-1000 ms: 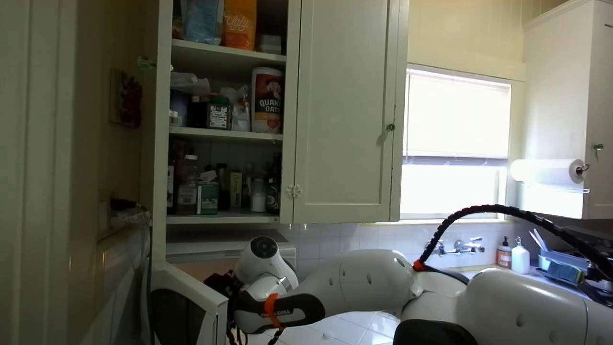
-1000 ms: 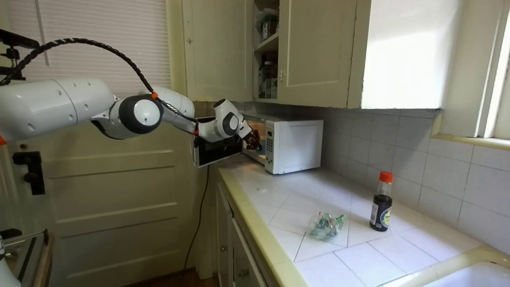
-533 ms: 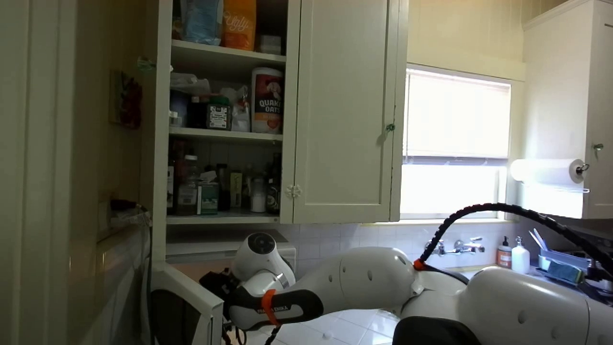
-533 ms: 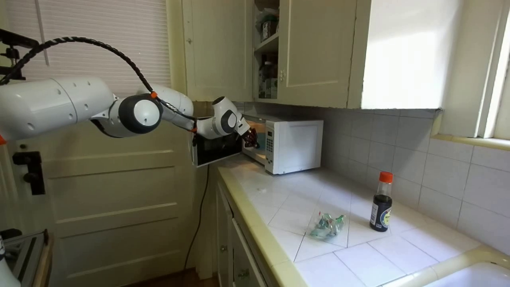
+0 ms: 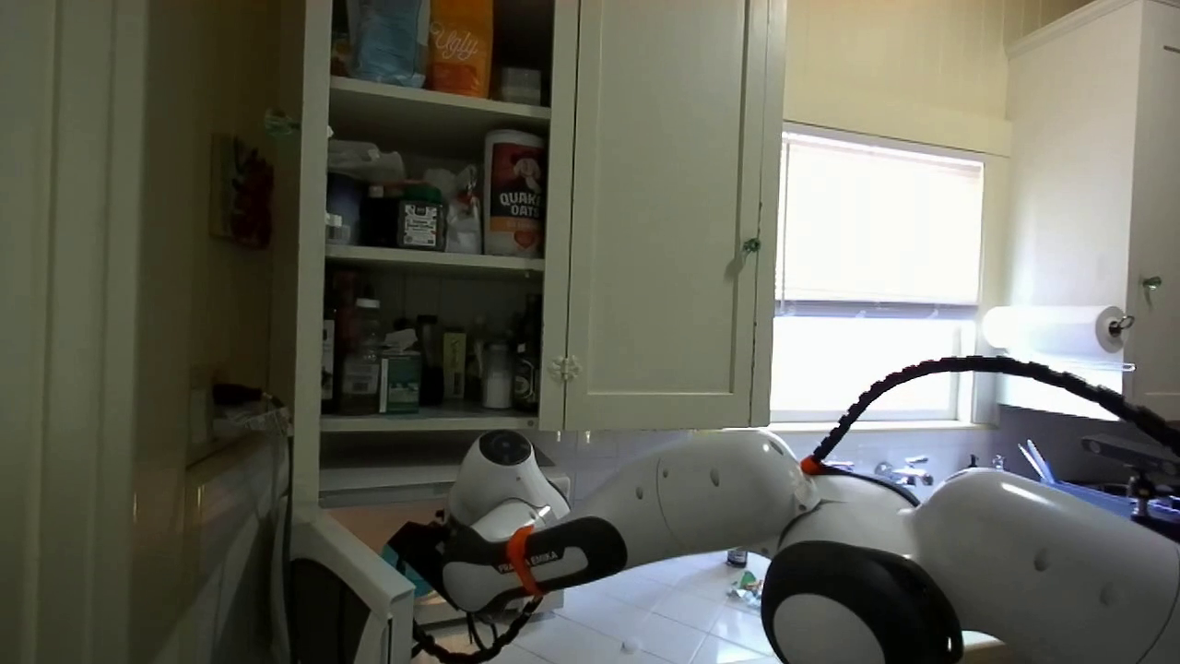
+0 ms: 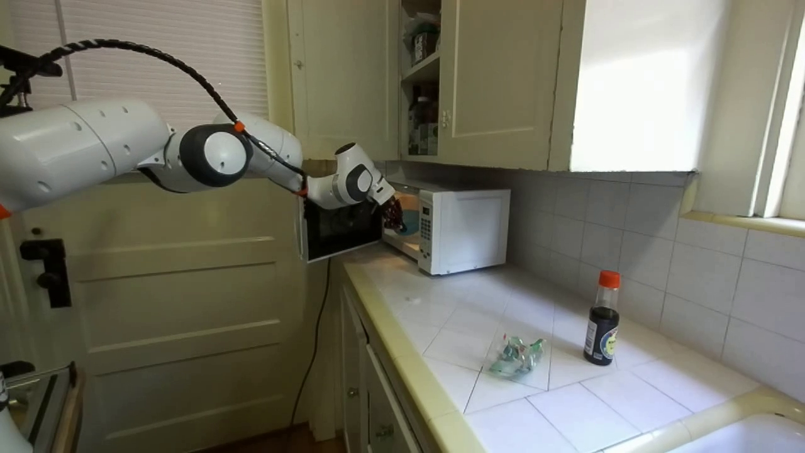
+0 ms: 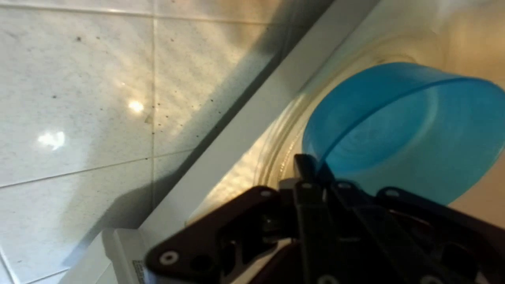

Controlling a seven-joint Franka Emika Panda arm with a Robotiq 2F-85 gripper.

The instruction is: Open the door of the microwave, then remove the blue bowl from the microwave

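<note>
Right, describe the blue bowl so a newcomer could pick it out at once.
On the tiled counter stands a white microwave, its door open. Inside, the black end effector grips the blue bowl by its rim. It is the one bright blue, translucent thing against the pale interior.

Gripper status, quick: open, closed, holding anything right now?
Gripper: closed, holding the blue bowl by its rim.
</note>
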